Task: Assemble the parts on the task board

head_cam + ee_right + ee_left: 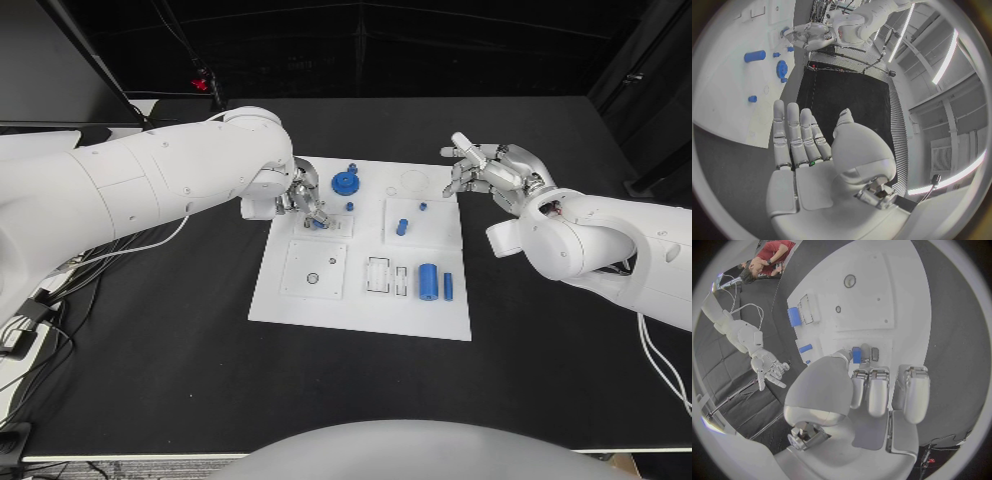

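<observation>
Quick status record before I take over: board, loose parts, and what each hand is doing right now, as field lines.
task board: white plate in the middle of the black table
left hand: down over the board's far left corner, fingers at a small blue part
right hand: above the board's far right corner, fingers apart, holding nothing
blue gear: at the far edge
large blue cylinder: lying near the right edge, thin blue peg beside it

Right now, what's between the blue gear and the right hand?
In the head view, only white task board with two round outlines lies between the blue gear and the right hand.
</observation>
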